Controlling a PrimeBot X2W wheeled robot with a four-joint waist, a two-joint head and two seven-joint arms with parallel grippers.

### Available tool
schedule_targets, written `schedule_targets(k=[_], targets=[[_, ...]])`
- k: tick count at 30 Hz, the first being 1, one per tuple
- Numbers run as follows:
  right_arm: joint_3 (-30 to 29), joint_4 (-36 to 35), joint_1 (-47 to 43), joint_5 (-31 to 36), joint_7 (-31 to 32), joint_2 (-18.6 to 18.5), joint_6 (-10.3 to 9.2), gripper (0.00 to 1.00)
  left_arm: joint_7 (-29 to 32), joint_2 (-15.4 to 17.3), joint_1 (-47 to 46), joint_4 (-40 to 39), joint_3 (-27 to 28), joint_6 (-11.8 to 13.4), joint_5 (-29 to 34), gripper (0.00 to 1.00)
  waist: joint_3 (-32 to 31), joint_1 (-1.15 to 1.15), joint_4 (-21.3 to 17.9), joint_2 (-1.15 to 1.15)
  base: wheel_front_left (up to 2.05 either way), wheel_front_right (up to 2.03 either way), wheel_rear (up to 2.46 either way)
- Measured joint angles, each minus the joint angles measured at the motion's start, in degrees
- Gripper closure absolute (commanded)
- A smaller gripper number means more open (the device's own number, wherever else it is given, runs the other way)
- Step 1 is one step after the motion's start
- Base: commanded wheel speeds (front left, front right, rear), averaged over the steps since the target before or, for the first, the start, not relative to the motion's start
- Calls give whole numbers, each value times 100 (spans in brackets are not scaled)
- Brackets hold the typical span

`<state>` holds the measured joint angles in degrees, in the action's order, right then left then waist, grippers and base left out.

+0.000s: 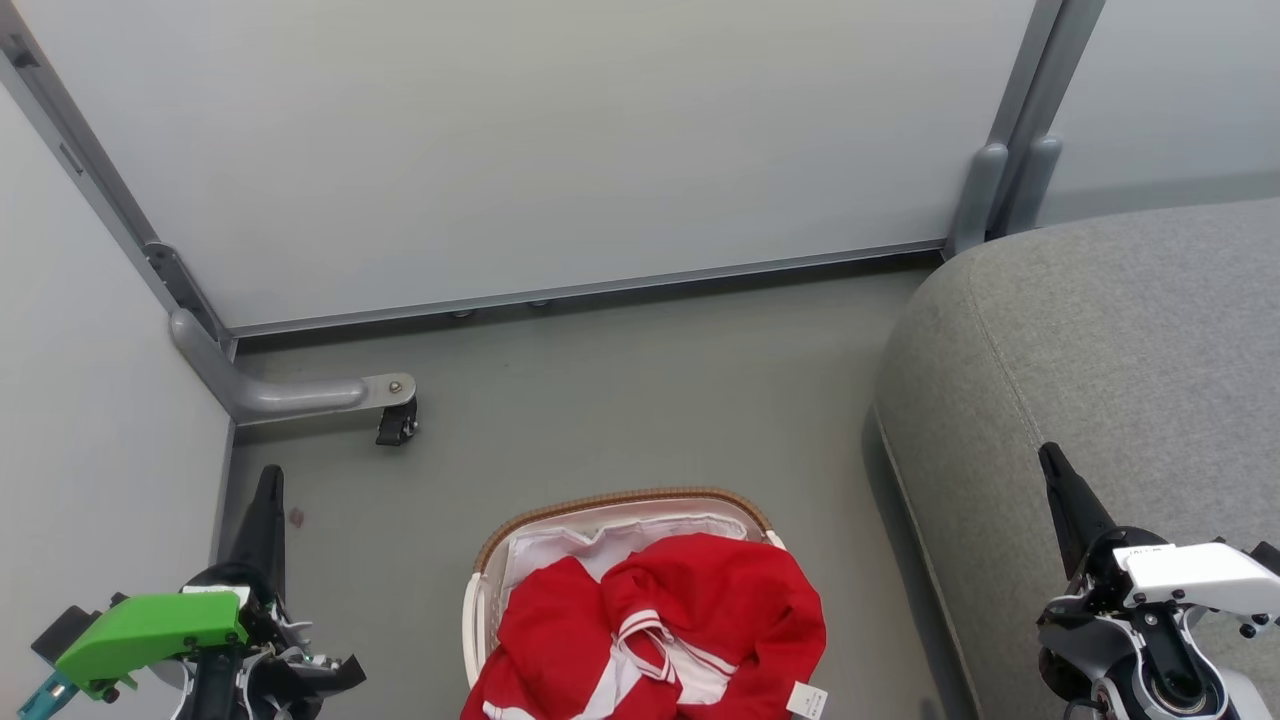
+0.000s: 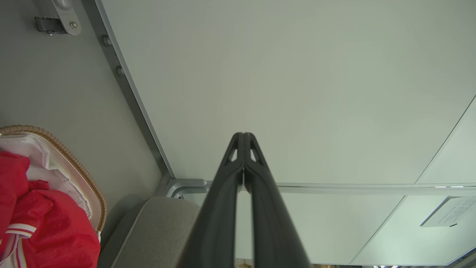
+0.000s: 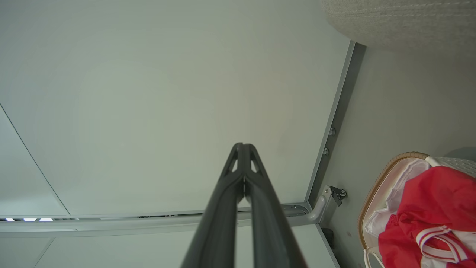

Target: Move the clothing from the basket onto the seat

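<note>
Both closed and empty, left gripper (image 1: 266,515) and right gripper (image 1: 1066,492) flank the basket (image 1: 620,499); a pick is pending: one must open onto the seemingly tangled clothing (image 1: 705,600).

Red clothing (image 1: 700,615) heaped in the basket (image 1: 620,498) beside the grey seat (image 1: 1100,350)

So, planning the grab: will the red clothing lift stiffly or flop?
Probably floppy: the clothing lies crumpled in folds, so it should drape. Likely light, but it spills over the basket rim and may snag.
</note>
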<state>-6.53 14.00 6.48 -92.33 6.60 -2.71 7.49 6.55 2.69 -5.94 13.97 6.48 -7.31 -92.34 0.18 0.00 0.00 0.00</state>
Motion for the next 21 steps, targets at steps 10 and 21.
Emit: schedule_targets(k=[10,21], targets=[[0,0,0,0,0,0,0,100,0,0,0,-2,0,0,0,100,0,0,0,0,0,0,0],[0,0,0,0,0,0,1,100,-1,0,0,0,0,0,0,100,0,0,0,0,0,0,0]])
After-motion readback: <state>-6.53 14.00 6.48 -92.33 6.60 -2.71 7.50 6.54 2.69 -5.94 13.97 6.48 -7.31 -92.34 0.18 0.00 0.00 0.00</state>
